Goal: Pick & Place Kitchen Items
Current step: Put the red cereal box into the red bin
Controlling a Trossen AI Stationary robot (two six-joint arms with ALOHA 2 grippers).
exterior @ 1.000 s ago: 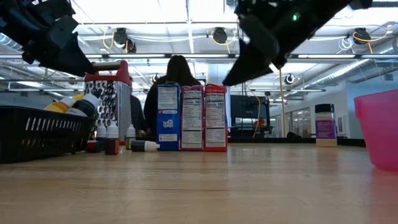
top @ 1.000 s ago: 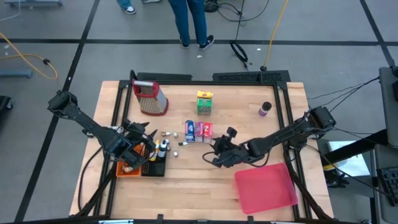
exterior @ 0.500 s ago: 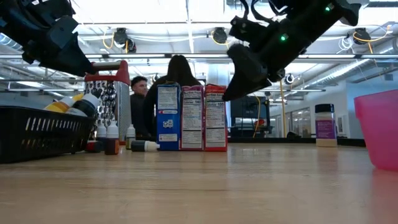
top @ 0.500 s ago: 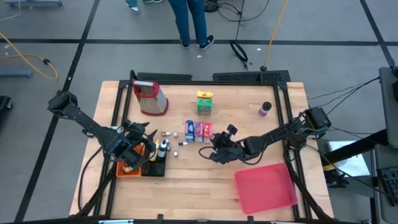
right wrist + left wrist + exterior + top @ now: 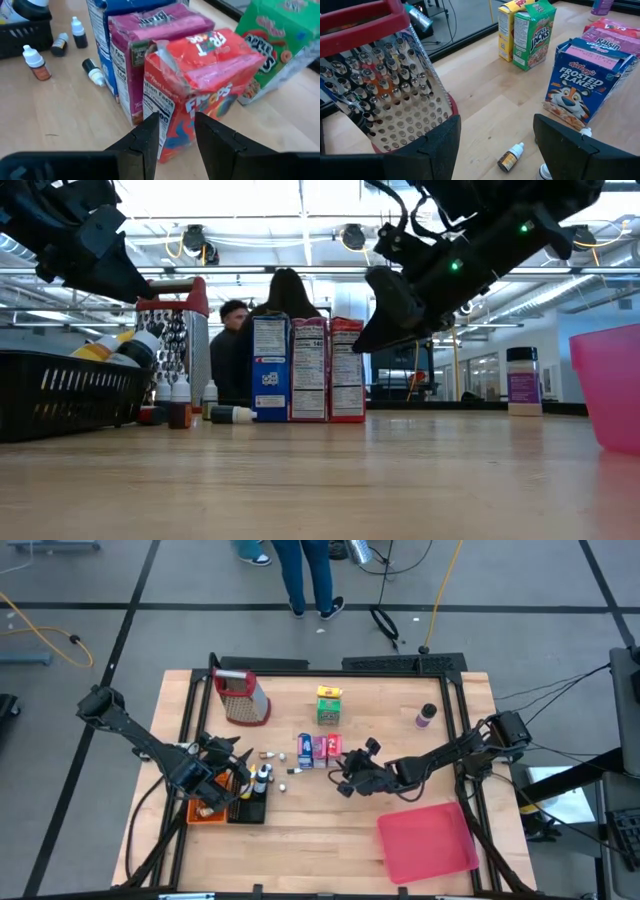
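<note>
On the left, the black slatted basket (image 5: 247,808) and the orange tray (image 5: 206,811) beside it on the wooden surface (image 5: 300,840) already hold a few items, so the sorting looks partly done; the left pincer (image 5: 222,762) hangs over them with its fingers apart and empty. Most things still wait: small dropper bottles (image 5: 36,62) lying loose, the blue carton (image 5: 270,367), pink carton (image 5: 308,368) and red cereal carton (image 5: 205,80) standing in a row, the green-yellow cartons (image 5: 329,705) behind, a purple-labelled jar (image 5: 426,715). The right pincer (image 5: 175,131), fingers narrowly apart and gripping nothing, hovers just beside the red carton, probably next to go; the pink bin (image 5: 428,842) looks empty
</note>
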